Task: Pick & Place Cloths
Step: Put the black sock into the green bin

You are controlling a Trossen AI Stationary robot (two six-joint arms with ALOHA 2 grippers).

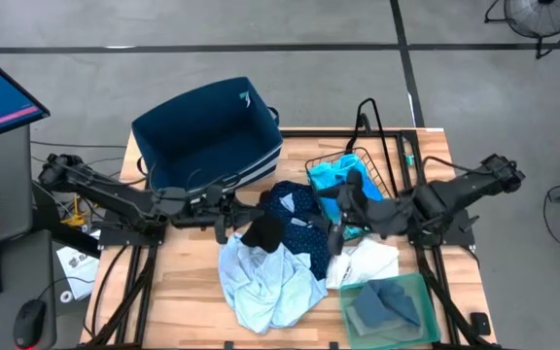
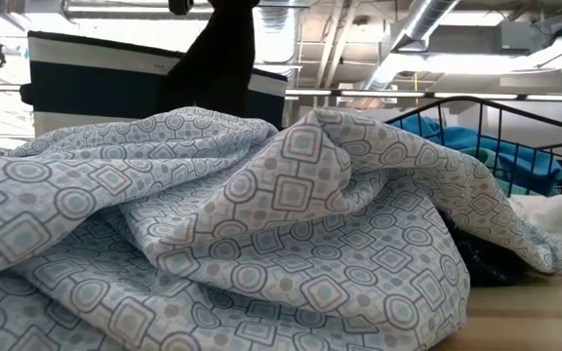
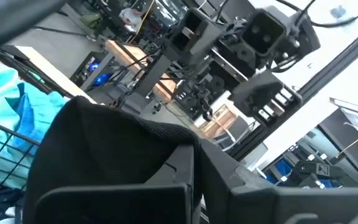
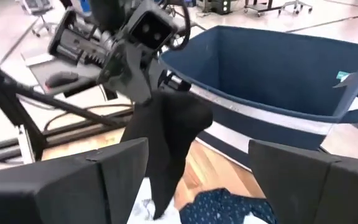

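Observation:
My left gripper (image 1: 238,216) is over the table's middle, shut on a black cloth (image 1: 263,233) that also shows in the low view (image 2: 224,58) and in the right wrist view (image 4: 169,140). Below it, a pale blue patterned cloth (image 1: 261,280) lies crumpled on the table beside a dotted navy cloth (image 1: 297,216) and a white cloth (image 1: 366,261). My right gripper (image 4: 197,168) is open and hovers over the dotted navy cloth, facing the left gripper. A turquoise cloth (image 1: 336,175) lies in a wire basket. A grey cloth (image 1: 382,306) rests in the green tray. My left gripper holds the black cloth by its upper end (image 4: 146,102), pinched between the two fingers, which come roughly level from the table's left. The cloth hangs slack below the fingers. Whether its lower tip (image 4: 159,202) touches the pale blue cloth, I cannot tell.
The big navy bin (image 1: 207,131) stands open at the far side, just behind the left gripper. The black wire basket (image 1: 377,165) stands at far right, the green tray (image 1: 426,326) at the near right corner. Bare wood (image 1: 178,292) shows near left.

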